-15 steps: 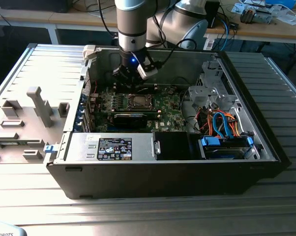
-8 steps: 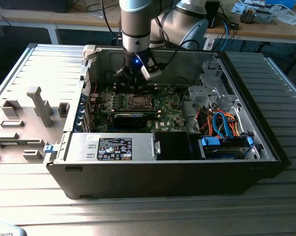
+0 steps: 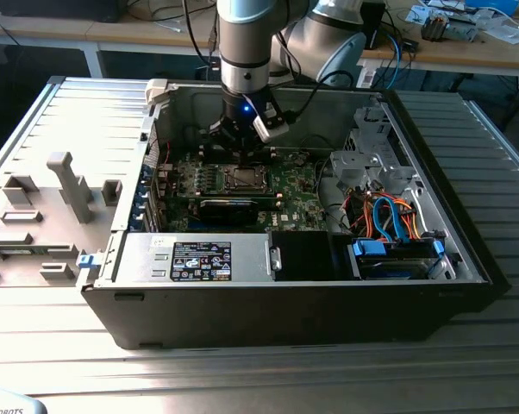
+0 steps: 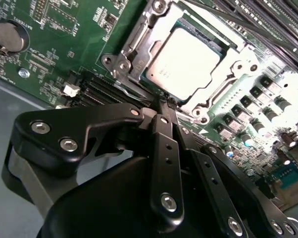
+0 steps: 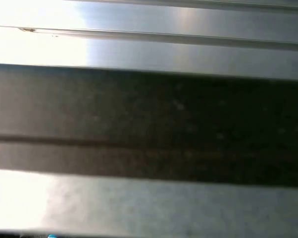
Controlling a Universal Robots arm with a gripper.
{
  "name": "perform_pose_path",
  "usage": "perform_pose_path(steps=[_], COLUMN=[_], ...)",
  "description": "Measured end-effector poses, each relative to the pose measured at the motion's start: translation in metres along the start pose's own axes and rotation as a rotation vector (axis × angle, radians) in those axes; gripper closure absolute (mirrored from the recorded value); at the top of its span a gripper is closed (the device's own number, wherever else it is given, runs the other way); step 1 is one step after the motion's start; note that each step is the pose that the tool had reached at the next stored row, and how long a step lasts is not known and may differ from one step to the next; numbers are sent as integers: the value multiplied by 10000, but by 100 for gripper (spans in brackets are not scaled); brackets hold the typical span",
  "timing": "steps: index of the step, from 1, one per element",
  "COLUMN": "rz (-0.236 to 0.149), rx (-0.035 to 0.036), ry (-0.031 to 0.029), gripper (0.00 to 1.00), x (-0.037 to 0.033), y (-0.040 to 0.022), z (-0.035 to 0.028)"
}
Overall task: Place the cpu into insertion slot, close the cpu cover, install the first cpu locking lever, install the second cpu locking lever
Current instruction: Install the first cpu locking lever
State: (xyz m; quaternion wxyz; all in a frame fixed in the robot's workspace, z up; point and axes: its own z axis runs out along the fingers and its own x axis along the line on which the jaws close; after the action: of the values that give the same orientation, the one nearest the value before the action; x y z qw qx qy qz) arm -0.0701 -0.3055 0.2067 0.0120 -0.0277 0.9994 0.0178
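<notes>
The gripper (image 4: 165, 105), fingers together and empty, is pressing at the cover's (image 4: 139, 42) edge, frame centre. The cpu (image 4: 184, 60) is sitting in the slot, upper centre. Judgement: pushing gently should avoid slipping.

cpu (image 4: 186, 62) in insertion slot (image 4: 216, 91), under cpu cover (image 4: 139, 42)

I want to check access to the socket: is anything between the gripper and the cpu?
Nothing visible. In the second wrist view the gripper sits at the edge of the cpu cover, which frames the cpu already seated in the insertion slot.
</notes>
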Motion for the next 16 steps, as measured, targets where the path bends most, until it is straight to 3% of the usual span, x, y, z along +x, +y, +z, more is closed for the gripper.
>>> perform_pose_path(steps=[16], rz=[2], rx=[3], ry=[42], gripper=[89], x=[-211], y=[-15], z=[52])
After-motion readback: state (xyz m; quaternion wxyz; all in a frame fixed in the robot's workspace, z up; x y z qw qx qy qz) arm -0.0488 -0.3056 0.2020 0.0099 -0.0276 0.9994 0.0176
